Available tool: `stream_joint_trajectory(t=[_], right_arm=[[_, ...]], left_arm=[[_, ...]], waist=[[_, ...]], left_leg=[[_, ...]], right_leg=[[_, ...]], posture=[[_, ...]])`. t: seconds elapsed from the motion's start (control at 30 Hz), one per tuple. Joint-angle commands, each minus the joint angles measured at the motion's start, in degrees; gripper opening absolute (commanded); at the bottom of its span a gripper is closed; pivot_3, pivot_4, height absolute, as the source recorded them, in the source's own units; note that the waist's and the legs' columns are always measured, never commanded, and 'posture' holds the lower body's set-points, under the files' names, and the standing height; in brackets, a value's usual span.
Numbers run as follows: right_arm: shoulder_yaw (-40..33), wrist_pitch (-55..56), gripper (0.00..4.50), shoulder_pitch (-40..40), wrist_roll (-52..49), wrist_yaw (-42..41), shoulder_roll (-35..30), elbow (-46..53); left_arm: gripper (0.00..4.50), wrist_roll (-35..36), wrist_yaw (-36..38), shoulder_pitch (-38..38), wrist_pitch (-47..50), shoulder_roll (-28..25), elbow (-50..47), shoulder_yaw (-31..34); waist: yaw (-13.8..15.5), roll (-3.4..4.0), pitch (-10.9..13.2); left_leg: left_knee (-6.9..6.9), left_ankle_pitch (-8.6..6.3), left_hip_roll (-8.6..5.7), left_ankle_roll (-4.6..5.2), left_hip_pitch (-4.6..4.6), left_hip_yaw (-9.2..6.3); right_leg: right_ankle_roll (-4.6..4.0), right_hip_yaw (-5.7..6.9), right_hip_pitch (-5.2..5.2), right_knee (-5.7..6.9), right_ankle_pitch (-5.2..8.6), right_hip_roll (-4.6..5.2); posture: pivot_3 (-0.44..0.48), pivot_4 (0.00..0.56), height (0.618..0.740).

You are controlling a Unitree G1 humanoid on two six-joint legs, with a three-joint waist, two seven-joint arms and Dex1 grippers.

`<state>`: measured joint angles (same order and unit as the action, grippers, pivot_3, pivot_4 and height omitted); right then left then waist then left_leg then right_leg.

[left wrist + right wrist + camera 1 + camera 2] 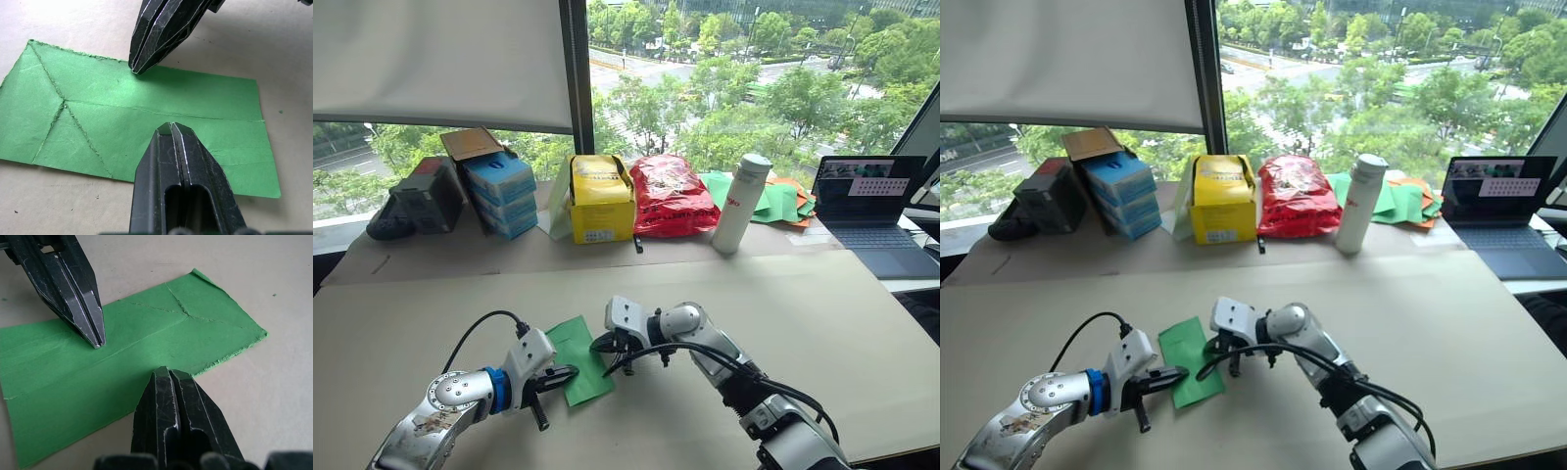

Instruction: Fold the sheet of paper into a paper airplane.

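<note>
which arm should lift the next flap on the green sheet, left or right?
Probably the left. The left claw rests shut on the sheet of paper close to its centre crease, near the long edge facing that arm. The right claw is also shut and pins the opposite long edge, so it is better placed to hold.

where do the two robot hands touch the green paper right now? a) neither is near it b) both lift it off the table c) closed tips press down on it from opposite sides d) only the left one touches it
c: the left hand and the right hand both have their fingers shut, tips down on the sheet of paper, which lies flat on the table, one tip near each long edge.
</note>
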<state>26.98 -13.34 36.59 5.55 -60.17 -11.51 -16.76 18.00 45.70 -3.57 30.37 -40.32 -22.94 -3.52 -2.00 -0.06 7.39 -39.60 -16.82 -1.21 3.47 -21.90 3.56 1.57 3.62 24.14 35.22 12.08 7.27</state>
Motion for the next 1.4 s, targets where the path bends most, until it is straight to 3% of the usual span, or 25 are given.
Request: stream_joint_trajectory(t=[0.03,0.6,1.0,1.2,1.4], right_arm=[[3.02,-3.99,0.05,-2.49,0.92,-2.03,-1.71,1.19],[5.05,-12.41,0.05,-9.51,-2.10,-6.37,-9.58,16.74],[7.24,-14.11,0.05,-10.67,-4.23,-8.88,-13.84,22.56],[-1.35,-16.05,0.05,-10.63,-10.87,-4.96,-10.72,25.36],[-12.27,-22.67,0.05,-14.62,-21.71,-2.73,-12.91,36.89]], left_arm=[[0.00,-0.75,0.13,-0.04,0.44,-0.43,0.58,-0.79],[0.00,-0.75,0.49,0.46,0.38,-0.75,1.04,-1.24],[0.00,-0.95,1.39,1.17,-0.13,-0.98,2.07,-1.30],[0.00,0.34,1.42,1.76,0.21,-1.03,1.11,0.52],[0.00,10.27,2.88,0.51,5.02,-2.64,-3.60,13.21]], waist=[[0.09,0.00,0.00],[1.31,-0.02,-0.01],[1.36,-0.04,-0.02],[1.35,-0.05,-0.01],[1.40,-0.26,0.29]], left_leg=[[0.00,0.00,0.00,0.00,0.00,0.00],[-0.01,-0.03,0.02,0.12,-0.03,0.01],[-0.02,-0.06,0.03,0.61,-0.06,0.00],[-0.02,-0.05,0.05,0.59,-0.12,-0.01],[-0.10,0.11,0.05,0.32,-0.55,-0.06]], right_leg=[[0.00,0.01,0.00,-0.01,0.00,0.00],[0.00,0.04,-0.02,-0.12,0.00,0.01],[0.01,0.07,-0.01,-0.18,0.01,0.03],[0.01,0.07,0.01,-0.18,0.01,0.03],[0.01,0.10,0.16,-0.14,0.00,0.06]], posture=[[0.000,0.150,0.740],[0.000,0.150,0.740],[0.000,0.150,0.740],[0.000,0.150,0.740],[0.000,0.150,0.740]])
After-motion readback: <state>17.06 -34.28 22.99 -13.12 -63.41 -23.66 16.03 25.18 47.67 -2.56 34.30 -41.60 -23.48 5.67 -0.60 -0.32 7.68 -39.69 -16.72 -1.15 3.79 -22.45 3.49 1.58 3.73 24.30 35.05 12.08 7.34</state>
